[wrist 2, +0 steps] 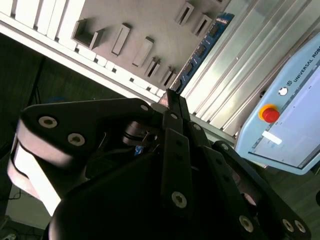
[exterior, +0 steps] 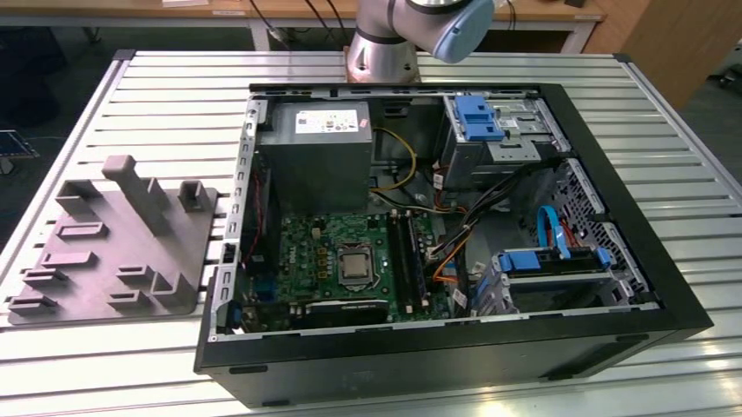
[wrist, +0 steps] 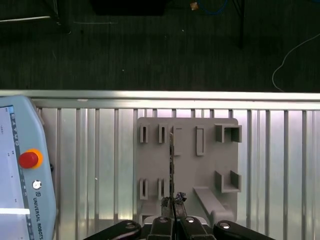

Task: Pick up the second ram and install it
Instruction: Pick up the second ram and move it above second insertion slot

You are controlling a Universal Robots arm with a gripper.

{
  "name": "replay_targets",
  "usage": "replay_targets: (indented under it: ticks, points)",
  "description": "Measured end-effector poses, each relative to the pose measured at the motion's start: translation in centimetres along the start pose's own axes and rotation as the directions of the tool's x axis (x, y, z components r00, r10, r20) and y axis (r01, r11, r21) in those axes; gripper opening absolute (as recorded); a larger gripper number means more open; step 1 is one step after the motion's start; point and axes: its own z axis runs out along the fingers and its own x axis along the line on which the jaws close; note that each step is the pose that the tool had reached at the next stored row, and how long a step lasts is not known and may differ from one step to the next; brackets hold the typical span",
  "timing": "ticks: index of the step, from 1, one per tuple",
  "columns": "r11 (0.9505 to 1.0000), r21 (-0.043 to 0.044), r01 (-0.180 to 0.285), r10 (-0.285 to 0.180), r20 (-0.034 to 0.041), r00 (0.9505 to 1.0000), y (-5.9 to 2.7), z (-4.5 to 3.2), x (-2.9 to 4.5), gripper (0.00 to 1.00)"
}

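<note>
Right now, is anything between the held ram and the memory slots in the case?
Nothing visible does. The gripper holds the second ram over the grey holder block. The case lies open and its memory slots are uncovered. Cables run beside them, on the exterior view's right.

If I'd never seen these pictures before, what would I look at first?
Probably the big open computer case in the middle of the exterior view, with its green board showing inside. On the exterior view's left lies a grey holder block with upright posts. In the first wrist view the hand pinches the second ram, a thin stick seen edge-on in front of that block.
</note>
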Motion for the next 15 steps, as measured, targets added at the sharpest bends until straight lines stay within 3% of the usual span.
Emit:
replay_targets:
  ticks: [6,15]
  points:
    - [1.0000,0.0003,0.000,0.000,0.0002,1.0000,-0.91,0.03,0.00,0.12]
    - [1.0000,0.0002,0.000,0.000,0.0002,1.0000,-3.29,0.03,-0.01,0.12]
